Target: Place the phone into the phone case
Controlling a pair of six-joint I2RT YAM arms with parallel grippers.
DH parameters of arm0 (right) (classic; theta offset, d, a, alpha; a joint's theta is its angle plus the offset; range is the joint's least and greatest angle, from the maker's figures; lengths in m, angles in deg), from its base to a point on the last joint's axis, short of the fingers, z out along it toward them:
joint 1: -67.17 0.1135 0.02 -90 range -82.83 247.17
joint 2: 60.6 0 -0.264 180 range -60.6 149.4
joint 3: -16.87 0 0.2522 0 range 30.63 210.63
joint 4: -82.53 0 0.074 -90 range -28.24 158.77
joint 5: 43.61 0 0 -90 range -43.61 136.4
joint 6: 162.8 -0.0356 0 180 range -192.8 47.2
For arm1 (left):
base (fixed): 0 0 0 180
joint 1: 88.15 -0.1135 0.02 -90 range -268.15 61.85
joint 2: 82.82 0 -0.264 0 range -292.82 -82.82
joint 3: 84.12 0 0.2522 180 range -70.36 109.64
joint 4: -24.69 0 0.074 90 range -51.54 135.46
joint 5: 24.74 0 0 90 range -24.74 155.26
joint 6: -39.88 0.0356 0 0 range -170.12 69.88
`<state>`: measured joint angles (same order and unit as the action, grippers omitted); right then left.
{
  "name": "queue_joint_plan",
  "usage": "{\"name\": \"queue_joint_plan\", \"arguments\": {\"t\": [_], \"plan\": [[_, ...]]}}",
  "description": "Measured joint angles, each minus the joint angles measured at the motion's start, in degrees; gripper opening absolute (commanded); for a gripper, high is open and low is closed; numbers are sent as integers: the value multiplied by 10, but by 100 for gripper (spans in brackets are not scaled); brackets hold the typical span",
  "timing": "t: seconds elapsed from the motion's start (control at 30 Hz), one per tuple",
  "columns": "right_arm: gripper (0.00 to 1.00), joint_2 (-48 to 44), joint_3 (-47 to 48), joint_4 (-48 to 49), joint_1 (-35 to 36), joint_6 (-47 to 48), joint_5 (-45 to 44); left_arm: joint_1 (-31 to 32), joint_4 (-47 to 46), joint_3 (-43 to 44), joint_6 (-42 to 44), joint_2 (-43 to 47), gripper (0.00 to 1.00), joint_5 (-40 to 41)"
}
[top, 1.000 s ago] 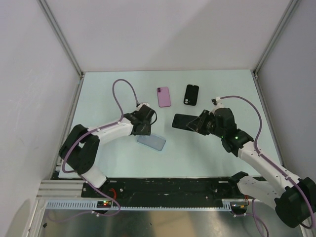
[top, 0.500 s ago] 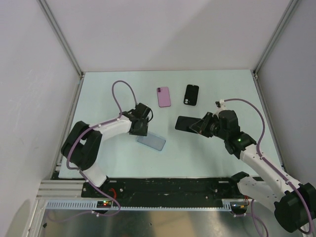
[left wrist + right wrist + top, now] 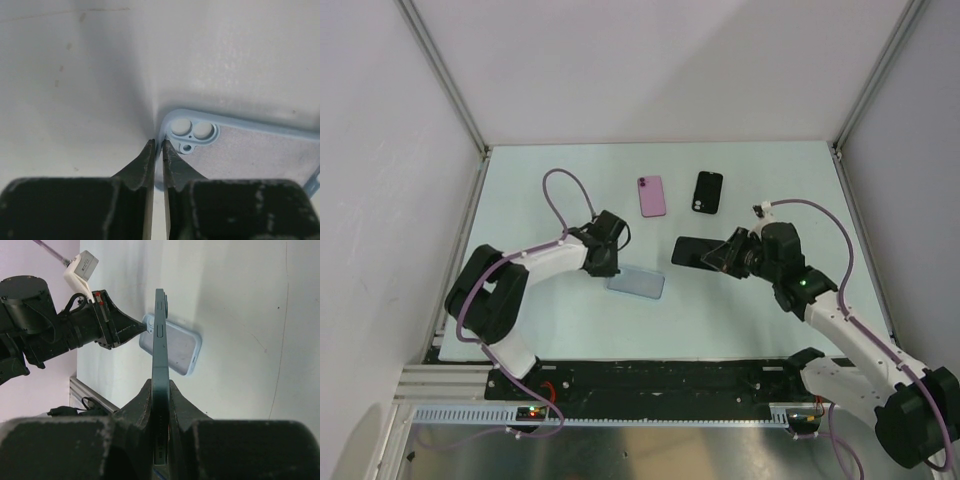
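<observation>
So the left gripper (image 3: 611, 270) has its two fingers pinched nearly together on the thin rim of the phone case (image 3: 638, 284), right at the corner beside the camera cutouts. The left wrist view shows only a sliver of rim between the tips. The case is light blue and lies open side up on the table (image 3: 540, 190), toward the near middle, with its lining showing.

The right gripper (image 3: 717, 256) is clamped on the phone (image 3: 692, 250), a dark one. It grips the right end, so most of the phone sticks out to the left toward the case. In the right wrist view the phone is edge-on between the fingers with its side buttons showing, and the case and the other arm's fingers sit beyond it. From overhead the phone is just right of the case and a bit farther back. The two aren't touching, so the phone isn't in the case yet.

Farther back there are two more phone-shaped things lying flat side by side, a pink one (image 3: 651, 196) and a black one (image 3: 708, 191). Both are well apart from either gripper. I can't tell if they're phones or cases.
</observation>
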<state>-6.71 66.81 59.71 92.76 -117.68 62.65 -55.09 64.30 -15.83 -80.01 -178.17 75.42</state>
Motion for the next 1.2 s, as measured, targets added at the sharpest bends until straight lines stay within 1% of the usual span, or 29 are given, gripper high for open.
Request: {"name": "queue_joint_plan", "arguments": {"t": [0.13,0.23,0.4,0.57,0.8,1.2], "plan": [[0,17,0,12,9,3,5,19,-1,-1,-34,1,3,-6],[0,35,-1,21,22,6,10,42,-1,-1,-62,1,1,-12],[0,63,-12,51,39,8,15,67,-1,-1,-103,1,0,-14],[0,100,-30,100,48,7,30,83,-5,-1,-122,1,1,-16],[0,196,-46,182,63,-13,69,86,-13,-1,-123,1,0,-18],[0,302,-56,286,75,-76,109,87,-28,-1,-121,1,0,-29]]}}
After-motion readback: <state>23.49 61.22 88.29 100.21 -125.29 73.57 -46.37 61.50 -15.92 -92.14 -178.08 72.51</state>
